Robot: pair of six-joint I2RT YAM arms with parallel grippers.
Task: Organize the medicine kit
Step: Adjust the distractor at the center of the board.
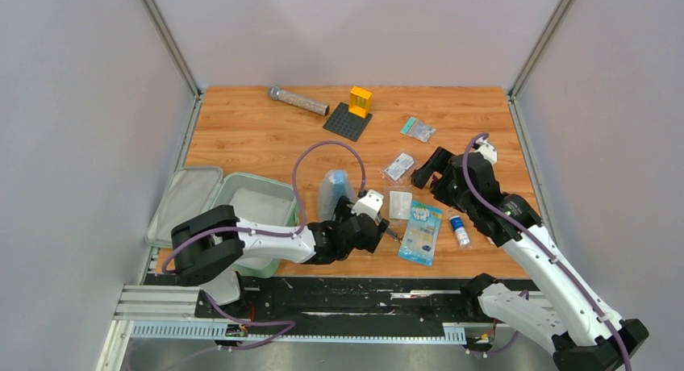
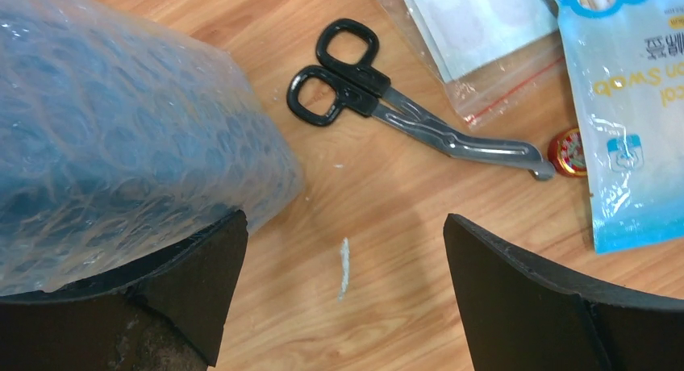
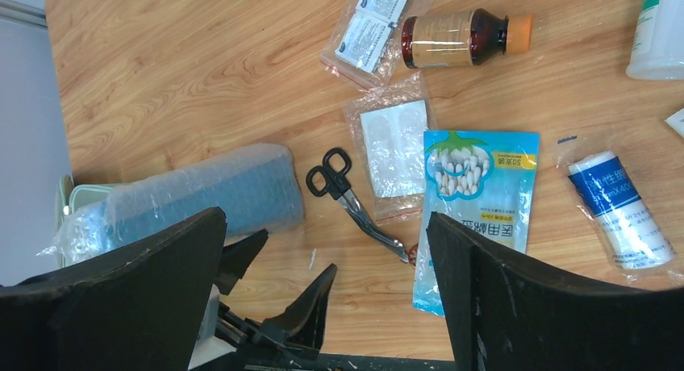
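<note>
The mint-green medicine kit tray point(image 1: 260, 195) stands open at the near left, with its lid point(image 1: 184, 200) lying beside it on the left. A corner of the tray shows in the right wrist view point(image 3: 68, 197). My left gripper point(image 1: 385, 231) is open and empty, low over bare wood point(image 2: 344, 226). The bubble-wrap pouch point(image 2: 121, 137) touches its left finger, and the black-handled scissors point(image 2: 379, 97) lie just ahead. My right gripper point(image 1: 423, 174) is open and empty, held above the supplies point(image 3: 324, 222).
A cotton swab packet point(image 1: 422, 232), gauze bag point(image 1: 401, 204), wipes bag point(image 1: 398, 167) and bandage roll point(image 1: 459, 230) lie mid-table. A brown bottle point(image 3: 460, 39) and a small red tin point(image 2: 569, 152) lie there too. At the back are a dark baseplate point(image 1: 348, 121) with a yellow block point(image 1: 360, 102) and a grey cylinder point(image 1: 298, 100).
</note>
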